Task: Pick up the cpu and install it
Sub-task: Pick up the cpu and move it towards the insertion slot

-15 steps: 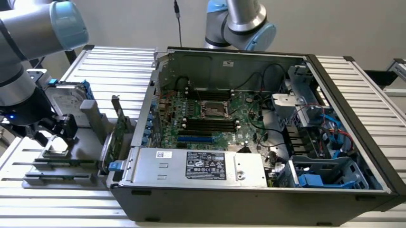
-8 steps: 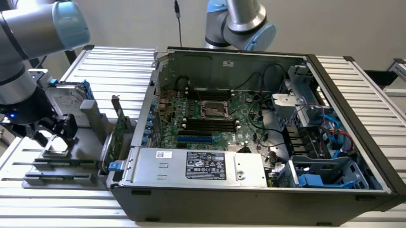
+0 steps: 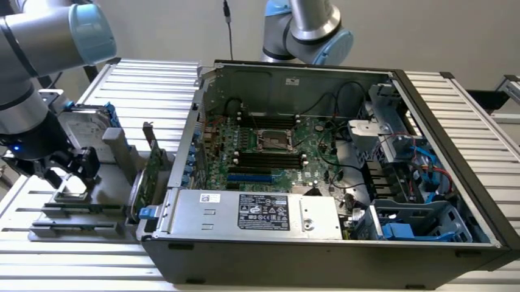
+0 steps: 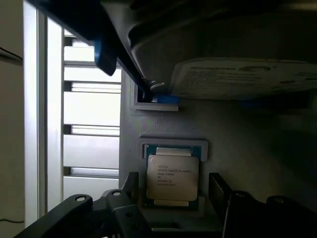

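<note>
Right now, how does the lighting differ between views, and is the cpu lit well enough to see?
Exterior view: bright, even light across the computer case, no strong glare. Wrist view: dark and shadowed, bright backlight off the slatted table, yet the cpu catches light.

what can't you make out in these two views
Wrist view: print on the small flat square silver-topped cpu is too small to read; shadow hides whether the open black gripper touches it.
Wrist view: the large silver hard drive with blue rails is blurred and cut off by the edge.
Exterior view: text on the black label of the big grey metal box is too small to read.
</note>
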Available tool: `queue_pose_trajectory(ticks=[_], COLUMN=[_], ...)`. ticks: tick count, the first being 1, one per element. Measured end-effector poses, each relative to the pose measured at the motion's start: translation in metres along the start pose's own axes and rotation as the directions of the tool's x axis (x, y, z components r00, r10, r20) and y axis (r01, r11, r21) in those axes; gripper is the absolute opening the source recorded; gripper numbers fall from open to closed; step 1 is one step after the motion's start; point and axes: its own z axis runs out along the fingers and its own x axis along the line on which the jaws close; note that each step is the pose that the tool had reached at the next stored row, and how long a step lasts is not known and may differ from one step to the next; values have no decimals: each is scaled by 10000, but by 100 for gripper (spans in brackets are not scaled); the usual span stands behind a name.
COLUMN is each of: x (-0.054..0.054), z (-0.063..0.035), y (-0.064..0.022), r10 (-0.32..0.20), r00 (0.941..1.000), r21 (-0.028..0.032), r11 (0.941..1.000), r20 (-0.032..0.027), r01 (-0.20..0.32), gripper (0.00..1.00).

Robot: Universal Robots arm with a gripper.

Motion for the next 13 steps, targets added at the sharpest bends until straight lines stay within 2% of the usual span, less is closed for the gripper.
queue_pose_trajectory(ticks=[13], x=[0], z=[39], y=[1], r10=[236], r00=[9997], r21=[-2], r11=[9997], r20=[3], r01=[-236], gripper=[68])
